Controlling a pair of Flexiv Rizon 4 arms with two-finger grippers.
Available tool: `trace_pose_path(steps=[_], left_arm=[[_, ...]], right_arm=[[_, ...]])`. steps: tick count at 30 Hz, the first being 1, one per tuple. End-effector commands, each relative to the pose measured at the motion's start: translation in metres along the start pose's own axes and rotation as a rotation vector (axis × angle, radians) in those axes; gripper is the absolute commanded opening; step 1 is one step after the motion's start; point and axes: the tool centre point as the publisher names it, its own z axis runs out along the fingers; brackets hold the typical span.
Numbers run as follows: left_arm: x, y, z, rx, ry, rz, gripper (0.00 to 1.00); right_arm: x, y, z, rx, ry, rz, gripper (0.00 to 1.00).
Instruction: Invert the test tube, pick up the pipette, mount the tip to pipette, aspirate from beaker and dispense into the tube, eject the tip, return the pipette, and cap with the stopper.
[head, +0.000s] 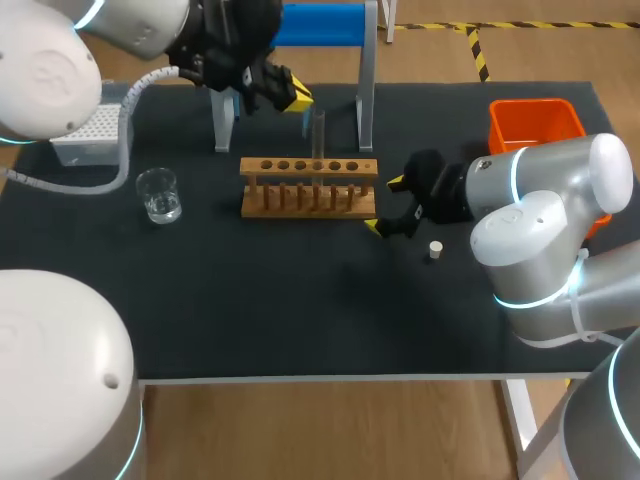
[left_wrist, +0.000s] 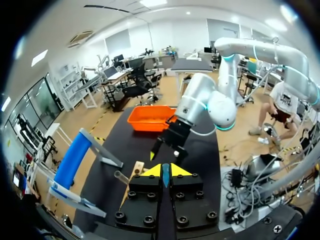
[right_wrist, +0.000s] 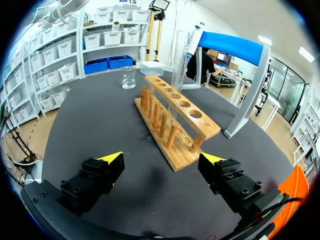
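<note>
The beaker (head: 158, 193) stands near the left edge of the counter (head: 300, 300) and holds a little clear liquid. Behind it, at the far left corner, is the tip box (head: 88, 135) with its grid of tips. The orange bin (head: 535, 125) is at the far right corner; what is inside it I cannot tell.

The wooden rack (head: 310, 187) lies in the middle of the counter, its long side parallel to the far edge. The tube (head: 319, 135) stands in one of its middle holes, with the long axis vertical and the mouth up. It appears to hold nothing.

The blue stand (head: 320, 25) is at the far edge, behind the rack. In the right wrist view a white pipette (right_wrist: 196, 40) hangs at its end.

The left hand (head: 293, 97) hangs above the far edge, behind the tube. Its tips are nearly closed and hold something thin and bluish. The right hand (head: 385, 205) is just beside the right end of the rack, wide apart, with nothing between the fingers. The small white stopper (head: 435, 250) stands on the counter near the right arm.
</note>
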Motion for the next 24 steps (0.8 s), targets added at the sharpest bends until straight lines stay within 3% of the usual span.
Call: trace_pose_path(steps=[1, 24], left_arm=[[-0.0051, -0.0012, 0.0051, 0.001, 0.02, -0.002, 0.0], [-0.0026, -0.0036, 0.0085, 0.023, 0.098, 0.01, 0.0]], right_arm=[[-0.0006, 0.0006, -0.0015, 0.004, 0.003, 0.0, 1.0], [-0.0006, 0.0006, -0.0015, 0.004, 0.003, 0.0, 1.0]])
